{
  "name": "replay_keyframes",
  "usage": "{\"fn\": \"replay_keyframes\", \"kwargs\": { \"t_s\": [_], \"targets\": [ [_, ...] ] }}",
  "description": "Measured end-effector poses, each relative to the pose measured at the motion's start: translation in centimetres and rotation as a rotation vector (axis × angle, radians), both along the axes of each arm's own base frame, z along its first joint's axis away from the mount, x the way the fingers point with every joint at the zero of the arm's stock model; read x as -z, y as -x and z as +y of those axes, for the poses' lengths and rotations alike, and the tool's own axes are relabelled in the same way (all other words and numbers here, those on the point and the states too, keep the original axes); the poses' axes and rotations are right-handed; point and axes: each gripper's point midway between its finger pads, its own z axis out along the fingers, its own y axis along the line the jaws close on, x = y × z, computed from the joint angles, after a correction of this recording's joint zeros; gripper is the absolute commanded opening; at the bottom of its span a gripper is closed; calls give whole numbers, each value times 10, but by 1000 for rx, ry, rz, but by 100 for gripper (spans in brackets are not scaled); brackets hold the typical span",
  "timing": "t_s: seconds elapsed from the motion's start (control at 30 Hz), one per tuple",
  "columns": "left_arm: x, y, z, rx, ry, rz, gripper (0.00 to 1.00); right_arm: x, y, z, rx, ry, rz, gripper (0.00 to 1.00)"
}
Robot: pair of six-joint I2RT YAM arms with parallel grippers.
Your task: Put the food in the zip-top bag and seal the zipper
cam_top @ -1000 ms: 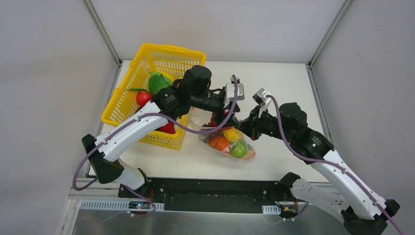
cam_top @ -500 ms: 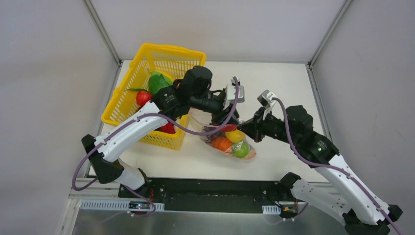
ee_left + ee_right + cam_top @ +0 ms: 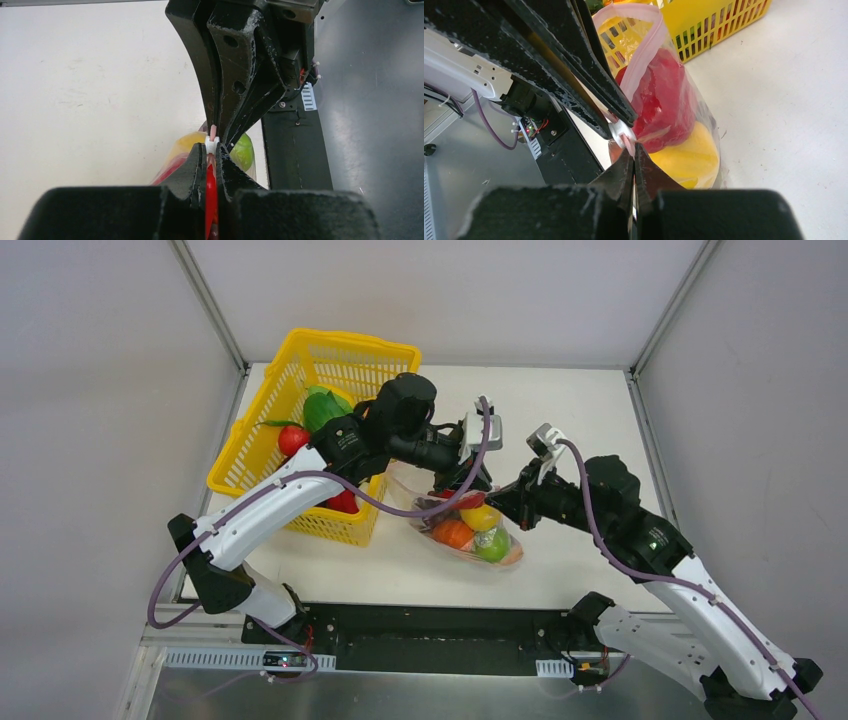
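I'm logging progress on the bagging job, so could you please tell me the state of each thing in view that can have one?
zip-top bag, held up by its zipper, holding food.
zipper, apparently not fully sealed; its strip gapes in a loop beyond the hands.
left hand, shut on the zipper.
right hand, shut on the zipper.
basket, upright, more food inside.
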Motion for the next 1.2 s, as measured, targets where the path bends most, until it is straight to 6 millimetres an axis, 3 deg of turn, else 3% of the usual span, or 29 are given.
{"fn": "replay_keyframes", "kwargs": {
  "t_s": [0.1,0.23,0.37,0.53,0.73,1.2],
  "targets": [
    [0,0,0,4,-1,-11,0,-1,0,-1,8,-5,-1,0],
    [-2,-1,0,7,4,-22,26,-5,1,-4,18,-15,-8,0],
    [-2,-1,-1,3,4,-13,31,-7,2,-4,20,-26,-10,0],
    [1,-2,-3,2,-1,-6,27,-7,2,-4,19,-28,-8,0],
    [3,-2,-5,-4,-6,14,0,-8,2,-4,19,-28,-8,0],
    [5,-2,3,-10,-27,-46,0,-12,4,-16,82,-70,-17,0]
  ]
}}
